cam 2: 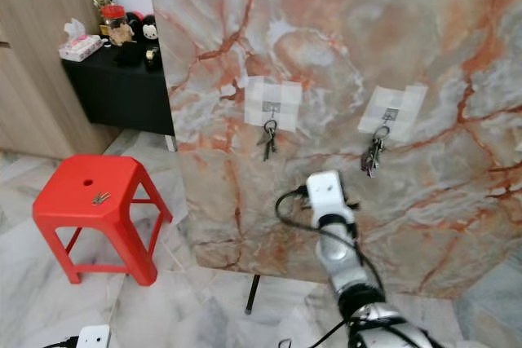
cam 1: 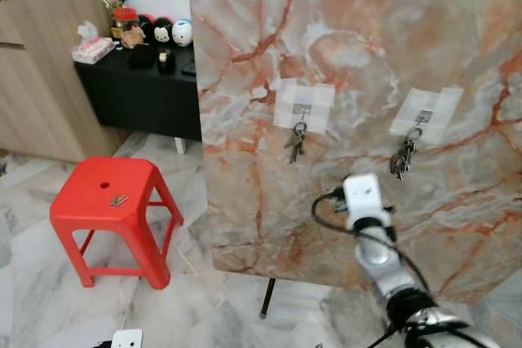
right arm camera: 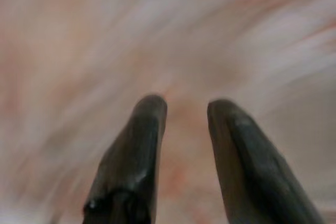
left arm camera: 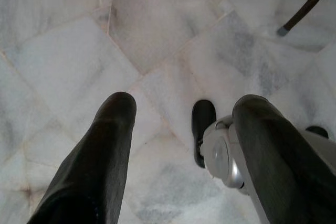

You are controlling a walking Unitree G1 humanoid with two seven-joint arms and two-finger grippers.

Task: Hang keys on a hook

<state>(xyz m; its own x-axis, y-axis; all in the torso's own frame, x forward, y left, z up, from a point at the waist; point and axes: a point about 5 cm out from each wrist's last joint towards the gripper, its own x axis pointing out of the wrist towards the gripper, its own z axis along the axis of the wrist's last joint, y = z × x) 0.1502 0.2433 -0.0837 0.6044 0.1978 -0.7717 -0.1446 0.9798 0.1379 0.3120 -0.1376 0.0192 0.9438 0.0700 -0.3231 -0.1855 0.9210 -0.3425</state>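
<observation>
Marble board (cam 1: 367, 63): a large slab veined in orange and white, standing upright across the centre and right of the head view, with a dark leg (cam 1: 266, 297) under its lower edge.
Left hook (cam 1: 301, 108): on a white taped patch at the middle of the board; a bunch of keys (cam 1: 297, 143) hangs from it.
Right hook (cam 1: 424, 116): on a second white patch towards the right of the frame; another key bunch (cam 1: 403, 157) hangs from it.
Loose keys (cam 1: 119, 200): a small set lying on the seat of the red stool (cam 1: 110, 209) at the lower left of the frame, well apart from the board.
Right claw (right arm camera: 184, 109): raised in front of the board, below and between the two hooks; its two black fingers (right arm camera: 137, 145) stand a narrow gap apart with nothing between them, against a blurred orange surface.
Right arm (cam 1: 377, 242): silver, with a white wrist block and a black cable, at the lower centre-right of the head view.
Left claw (left arm camera: 184, 103): pointing down at the white marble floor (left arm camera: 79, 61), its fingers wide apart and empty.
Background: a black side tabletop (cam 1: 139, 79) at the upper left carrying a tissue box (cam 1: 91, 48) and small figurines, beside a wooden cabinet (cam 1: 41, 55).
</observation>
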